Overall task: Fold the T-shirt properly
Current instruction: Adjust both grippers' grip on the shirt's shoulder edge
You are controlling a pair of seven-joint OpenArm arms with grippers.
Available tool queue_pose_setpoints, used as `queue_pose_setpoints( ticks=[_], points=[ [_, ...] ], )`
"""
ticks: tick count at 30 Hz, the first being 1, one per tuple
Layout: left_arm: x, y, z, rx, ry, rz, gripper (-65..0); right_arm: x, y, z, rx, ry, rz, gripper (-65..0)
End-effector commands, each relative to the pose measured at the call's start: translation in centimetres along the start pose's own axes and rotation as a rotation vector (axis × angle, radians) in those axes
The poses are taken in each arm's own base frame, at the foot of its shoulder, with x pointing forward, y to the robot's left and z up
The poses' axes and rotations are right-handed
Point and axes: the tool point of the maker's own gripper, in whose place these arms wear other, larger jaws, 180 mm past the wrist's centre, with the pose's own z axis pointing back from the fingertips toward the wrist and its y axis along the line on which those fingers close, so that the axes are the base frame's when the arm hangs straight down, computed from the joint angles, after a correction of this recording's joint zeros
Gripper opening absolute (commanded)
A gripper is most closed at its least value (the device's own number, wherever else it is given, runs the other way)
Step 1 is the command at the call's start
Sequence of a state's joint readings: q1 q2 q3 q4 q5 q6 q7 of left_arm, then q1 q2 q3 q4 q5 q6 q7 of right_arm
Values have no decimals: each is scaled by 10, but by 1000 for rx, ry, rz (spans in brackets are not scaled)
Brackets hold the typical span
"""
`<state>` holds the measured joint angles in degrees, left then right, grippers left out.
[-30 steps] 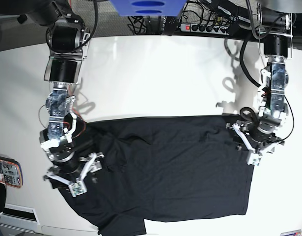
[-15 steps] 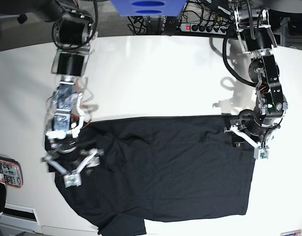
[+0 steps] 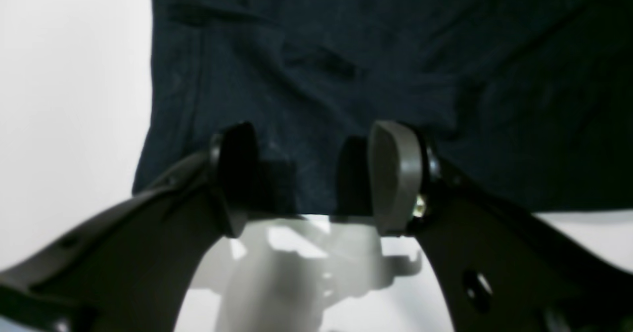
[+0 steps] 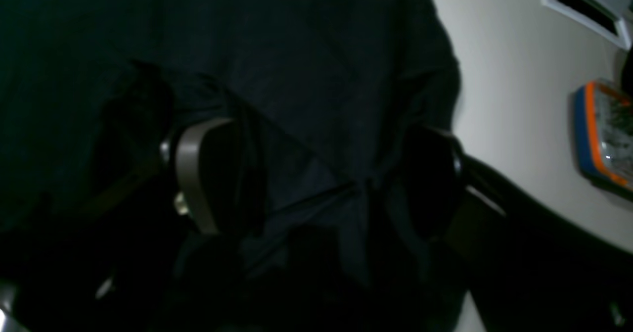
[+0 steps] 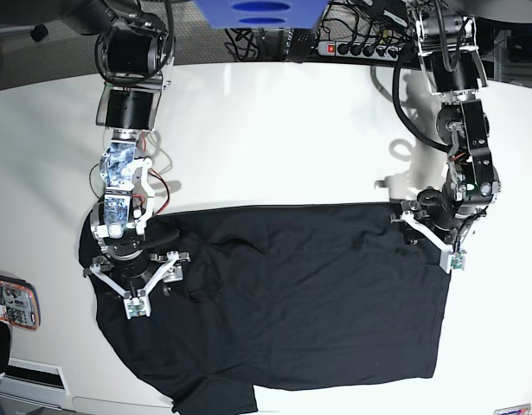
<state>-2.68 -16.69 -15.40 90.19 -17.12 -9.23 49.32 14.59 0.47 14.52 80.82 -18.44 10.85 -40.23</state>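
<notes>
**One shirt, two grippers, one spread wide**

You have one garment here: the T-shirt (image 5: 300,294), plain black, lying mostly flat on the white table (image 5: 274,138). It fills the lower middle of the base view. Its body is smooth with soft wrinkles, bunched into darker folds near the sleeve on that view's left.

You have two arms. Your left gripper (image 5: 430,239) sits at the shirt's top corner on the base view's right; its fingers (image 3: 393,173) stand apart, straddling the cloth edge, nothing pinched between them. Your right gripper (image 5: 131,285) hangs over the bunched sleeve end, fingers (image 4: 198,173) wide apart above dark rumpled fabric.

One orange-and-blue box (image 5: 10,303) lies at the table's left edge, apart from the shirt.
</notes>
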Motion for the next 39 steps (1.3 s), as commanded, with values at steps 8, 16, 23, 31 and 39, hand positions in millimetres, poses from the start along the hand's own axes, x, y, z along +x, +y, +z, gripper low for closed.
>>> queue_pose_setpoints(
  ticks=[8,16,23,31,39],
  points=[
    [-8,-24,-1,-49,2,-80,-292,11,-4,0,-10,-42,-2,-160],
    [-23,-40,-4,-54,-28,-176,-292,7,-2,-1,-5,-32,-2,-160],
    [-9,-14,0,3,-57,-164,-292,-33,17,-22,52,26,-23,-160],
    [9,17,-2,79,-78,-159,-292,-65,31,-33,90,80,-44,-160],
    [-17,23,-47,73,-48,-158,-292,-65,31,-32,89,79,-44,-160]
  ],
)
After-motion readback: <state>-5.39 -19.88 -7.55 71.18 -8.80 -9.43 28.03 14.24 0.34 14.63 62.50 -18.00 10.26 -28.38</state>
